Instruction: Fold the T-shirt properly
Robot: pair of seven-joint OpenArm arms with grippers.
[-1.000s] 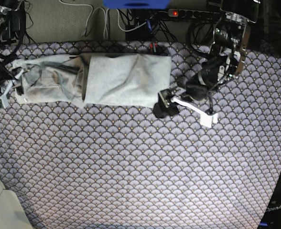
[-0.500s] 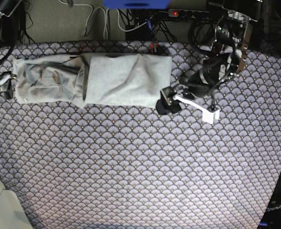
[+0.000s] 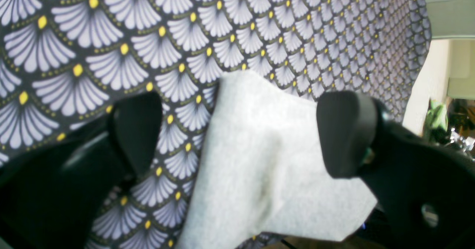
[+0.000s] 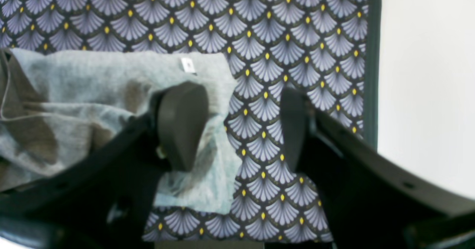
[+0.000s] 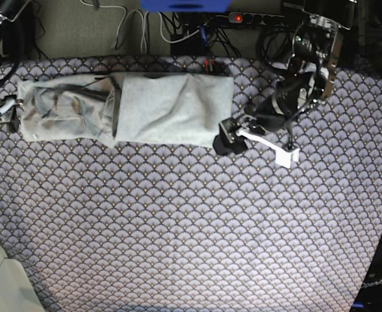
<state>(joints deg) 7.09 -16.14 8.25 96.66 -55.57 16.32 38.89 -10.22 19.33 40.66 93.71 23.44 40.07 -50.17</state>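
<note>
The light grey T-shirt (image 5: 145,107) lies folded into a long strip across the far part of the purple fan-patterned tablecloth (image 5: 191,221). My left gripper (image 5: 225,138) stands open at the strip's right end. In the left wrist view a corner of the T-shirt (image 3: 259,167) lies between the spread fingers (image 3: 137,130) of the left gripper (image 3: 241,134), untouched. My right gripper (image 5: 2,112) is open at the strip's left end. In its wrist view one finger (image 4: 182,123) hovers over the edge of the T-shirt (image 4: 92,89); the right gripper (image 4: 237,126) holds nothing.
A power strip (image 5: 256,18) and cables (image 5: 139,29) run along the table's back edge. The tablecloth ends at a dark border (image 4: 371,63) just beyond my right gripper, with a pale surface (image 4: 423,74) past it.
The right gripper has opened wider and pulled slightly back. The left arm shifted a little.
</note>
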